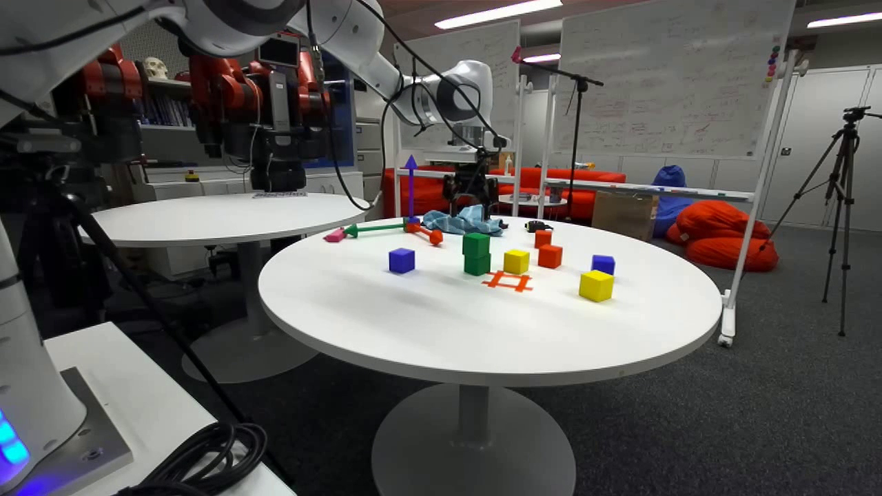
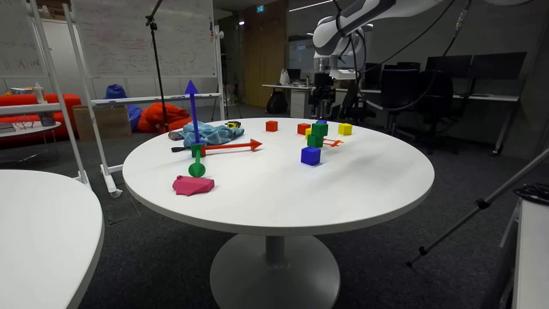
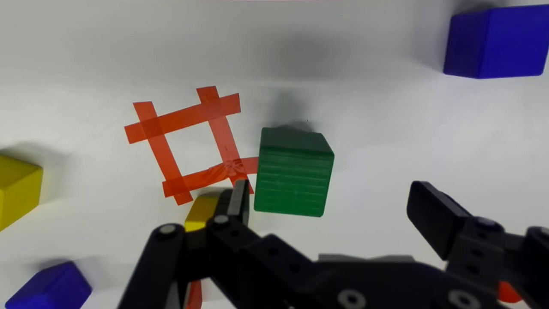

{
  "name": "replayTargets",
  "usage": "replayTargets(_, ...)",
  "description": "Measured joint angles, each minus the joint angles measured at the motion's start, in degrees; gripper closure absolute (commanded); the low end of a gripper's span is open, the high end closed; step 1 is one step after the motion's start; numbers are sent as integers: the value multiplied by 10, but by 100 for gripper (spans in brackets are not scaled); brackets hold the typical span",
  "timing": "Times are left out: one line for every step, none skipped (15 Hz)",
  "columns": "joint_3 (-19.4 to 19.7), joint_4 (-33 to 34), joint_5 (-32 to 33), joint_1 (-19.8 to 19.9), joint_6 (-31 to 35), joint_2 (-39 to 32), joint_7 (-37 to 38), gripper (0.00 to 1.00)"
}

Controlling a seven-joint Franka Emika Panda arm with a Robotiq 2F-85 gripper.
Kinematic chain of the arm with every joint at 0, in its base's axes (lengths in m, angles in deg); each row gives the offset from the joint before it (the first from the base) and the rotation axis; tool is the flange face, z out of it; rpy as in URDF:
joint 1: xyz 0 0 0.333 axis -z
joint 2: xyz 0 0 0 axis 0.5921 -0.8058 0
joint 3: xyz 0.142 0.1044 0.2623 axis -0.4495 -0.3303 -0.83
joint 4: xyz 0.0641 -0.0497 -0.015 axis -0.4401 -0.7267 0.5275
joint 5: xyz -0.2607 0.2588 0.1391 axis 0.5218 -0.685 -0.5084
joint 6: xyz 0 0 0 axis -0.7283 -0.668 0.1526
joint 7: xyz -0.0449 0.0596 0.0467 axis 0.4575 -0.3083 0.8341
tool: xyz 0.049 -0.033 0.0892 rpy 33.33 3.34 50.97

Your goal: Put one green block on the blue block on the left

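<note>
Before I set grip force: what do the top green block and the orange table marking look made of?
Top green block: 3D-printed plastic or painted wood, can't tell which; looks matte, fine parallel lines across its brighter face.
Orange marking: probably thin, translucent plastic tape; strips darken where they overlap, one crossing is wrinkled.

We're in a robotics lab. We see red robot arms point(image 1: 215, 89), scribbled whiteboards point(image 1: 668, 83), a tripod point(image 1: 847, 148), desk monitors point(image 2: 497, 65).

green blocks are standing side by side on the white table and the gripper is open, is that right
Not side by side: the upper green block sits on the lower green block, as both exterior views show. The pair does stand on the white table, and the gripper is open.
</note>
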Motion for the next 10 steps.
replayTargets(0,13,0,0,0,-8,-3,0)
replayTargets(-2,26,0,2,-1,-16,-6,0)
replayTargets(-3,38,0,4,-4,-25,-9,0)
replayTargets(-5,50,0,6,-8,-33,-11,0)
replayTargets(-7,60,0,9,-15,-43,-13,0)
replayTargets(-9,71,0,12,-21,-52,-15,0)
replayTargets(-10,80,0,13,-26,-61,-16,0)
replayTargets(-11,89,0,15,-31,-69,-18,0)
replayTargets(-11,98,0,16,-39,-77,-19,0)
replayTargets(-11,107,0,17,-47,-85,-20,0)
